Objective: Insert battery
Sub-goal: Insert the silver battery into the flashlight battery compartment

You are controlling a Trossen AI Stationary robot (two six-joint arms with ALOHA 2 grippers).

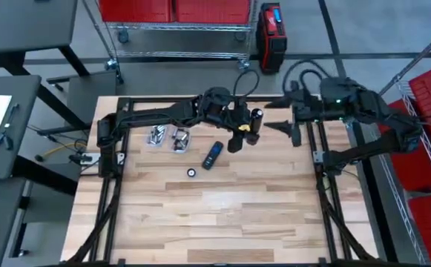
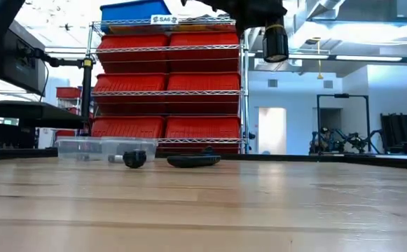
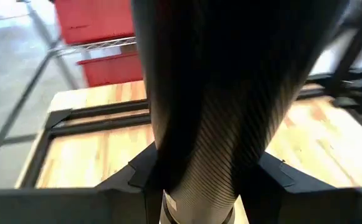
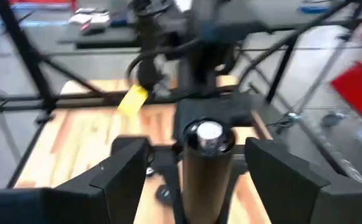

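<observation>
Looking down from the high view, a black ribbed metal cylinder (image 1: pixel 257 119), probably a torch body, hangs above the pale wooden worktop (image 1: pixel 237 215) between the two arms. The left gripper (image 1: pixel 249 129) meets it from one side and the right gripper (image 1: pixel 276 126) from the other. Two small clear plastic boxes (image 1: pixel 167 137) of silvery cells, likely the batteries, sit on the left arm's side of the cylinder. A dark oblong piece (image 1: pixel 213 154) and a small round cap (image 1: pixel 191 172) lie between boxes and cylinder, nearer the front edge. The low view shows the cylinder (image 2: pixel 275 43) upright, long axis vertical, well clear of the worktop, with the boxes (image 2: pixel 105 148) resting far below it. In the left wrist view the left gripper (image 3: pixel 199 186) is clamped on the cylinder (image 3: pixel 212 93), both fingers pressed against its ribbed wall. In the right wrist view the right gripper (image 4: pixel 196 168) stands wide, fingers either side of the cylinder (image 4: pixel 207 162) without touching, its silvery end facing this camera. The free right gripper would have to cross past the cylinder to reach the cells.
</observation>
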